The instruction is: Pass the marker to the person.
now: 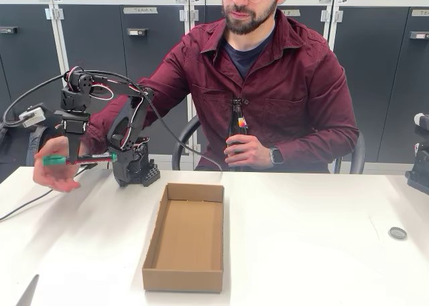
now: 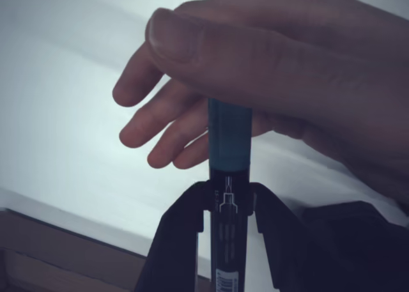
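Gripper is clamped tight on your marker, both fingers pressed against the dark barrel, green cap sticking out past the tips. You've got it held level above the left side of the white table in the fixed view. Person's open hand sits cupped right under the cap end, fingers spread below it; touching or not, can't tell. Their other hand holds a brown bottle. Cardboard tray sits mid-table.

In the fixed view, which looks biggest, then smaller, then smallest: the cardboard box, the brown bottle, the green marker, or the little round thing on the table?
1. cardboard box
2. brown bottle
3. marker, not far behind the bottle, which the person's hand partly hides
4. little round thing
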Motion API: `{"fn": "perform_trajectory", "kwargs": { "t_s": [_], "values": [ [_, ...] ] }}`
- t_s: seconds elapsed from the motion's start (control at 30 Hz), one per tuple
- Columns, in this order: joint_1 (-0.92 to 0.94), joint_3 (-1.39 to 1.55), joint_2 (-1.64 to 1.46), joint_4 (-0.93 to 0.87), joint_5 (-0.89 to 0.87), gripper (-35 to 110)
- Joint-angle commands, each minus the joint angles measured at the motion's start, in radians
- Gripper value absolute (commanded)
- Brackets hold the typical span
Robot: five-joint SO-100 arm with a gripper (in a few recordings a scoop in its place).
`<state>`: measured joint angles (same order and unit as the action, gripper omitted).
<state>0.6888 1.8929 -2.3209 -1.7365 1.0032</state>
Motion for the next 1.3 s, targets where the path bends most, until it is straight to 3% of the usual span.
{"fn": "perform_trajectory", "kwargs": {
  "t_s": [0.0, 0.63, 1.27],
  "values": [
    [-0.012, -0.106, 0.0, -0.002, -0.026, -5],
    [0.032, -0.19, -0.189, -0.002, 0.035, -5],
    [0.115, -0.048, -0.474, 0.005, 0.098, -5]
  ]
}}
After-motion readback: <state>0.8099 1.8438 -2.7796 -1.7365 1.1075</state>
